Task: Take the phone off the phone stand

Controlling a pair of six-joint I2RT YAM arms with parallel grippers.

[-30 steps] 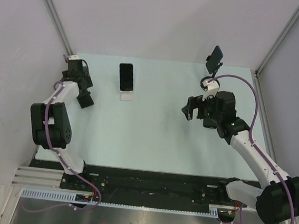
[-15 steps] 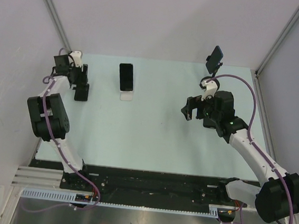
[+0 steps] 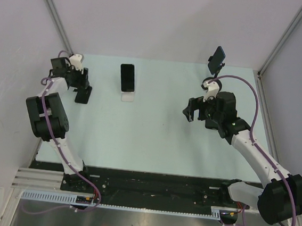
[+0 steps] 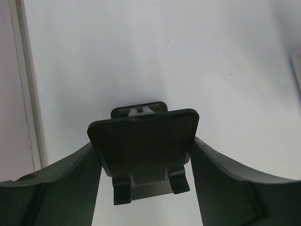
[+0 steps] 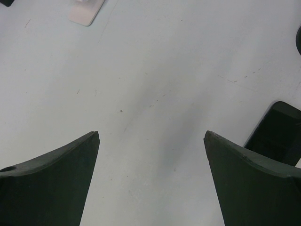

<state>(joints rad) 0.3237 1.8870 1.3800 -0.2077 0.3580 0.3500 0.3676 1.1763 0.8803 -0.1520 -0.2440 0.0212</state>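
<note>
A black phone (image 3: 126, 77) leans upright on a white stand (image 3: 127, 96) at the back middle of the table. A second dark phone (image 3: 217, 59) sits on a black holder at the back right. Its edge shows at the right of the right wrist view (image 5: 277, 134). My left gripper (image 3: 82, 87) is at the back left, shut on an empty black stand (image 3: 82, 95). In the left wrist view, that stand's textured plate (image 4: 143, 141) fills the gap between the fingers. My right gripper (image 3: 190, 110) is open and empty over bare table (image 5: 151, 136).
White walls and metal corner posts enclose the table. The left wall's edge (image 4: 28, 94) runs close beside my left gripper. The white stand's foot shows at the top left of the right wrist view (image 5: 86, 12).
My left gripper has turned almost in place, carrying the black stand with it. The right arm has barely moved. Both phones stay in place.
</note>
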